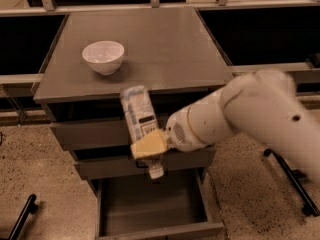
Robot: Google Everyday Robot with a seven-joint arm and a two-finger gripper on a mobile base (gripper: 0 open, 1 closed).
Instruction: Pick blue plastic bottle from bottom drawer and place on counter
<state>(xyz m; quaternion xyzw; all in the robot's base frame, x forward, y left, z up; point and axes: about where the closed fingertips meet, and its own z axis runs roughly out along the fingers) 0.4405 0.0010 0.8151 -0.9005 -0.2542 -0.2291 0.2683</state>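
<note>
The blue plastic bottle (139, 115) is a clear bottle with a pale label and a white cap pointing down. It hangs in the air in front of the upper drawers, tilted. My gripper (148, 147) is shut on the bottle near its cap end, with a yellowish finger (148, 146) across it. The white arm comes in from the right. The bottom drawer (152, 204) stands pulled open below, with nothing inside it. The counter (165, 49) is the grey top above and behind the bottle.
A white bowl (103, 57) stands on the counter's left half. Two shallower drawers (90, 134) sit under the top. Black-legged frames stand on the speckled floor at lower left (22, 216) and right (292, 176). Dark shelves flank the cabinet.
</note>
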